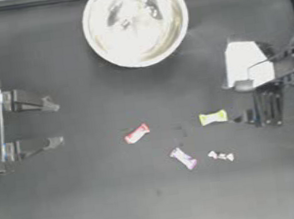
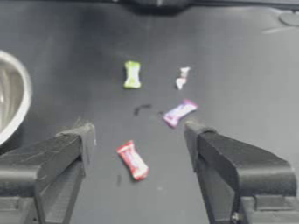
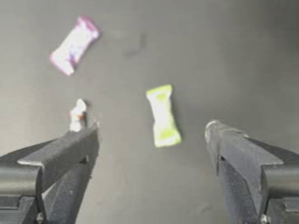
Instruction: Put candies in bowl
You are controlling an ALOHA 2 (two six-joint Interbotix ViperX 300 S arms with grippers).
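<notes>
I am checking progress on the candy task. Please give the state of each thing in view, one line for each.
bowl: upright on the table, contents unclear because of reflections.
red-pink candy: lying on the table, not gripped.
yellow-green candy: lying on the table, not gripped.
purple-white candy: lying on the table, not gripped.
small whitish candy: lying on the table, not gripped.
left tool: open, empty.
right tool: open, empty.

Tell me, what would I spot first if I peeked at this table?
You'd see the big shiny bowl at the far edge of the dark table first. Next come the bright candies scattered in the middle: a red one, a yellow-green one, a purple-white one and a tiny whitish one. The left gripper waits open at the left side, and the right gripper hangs open over the yellow-green candy.
</notes>
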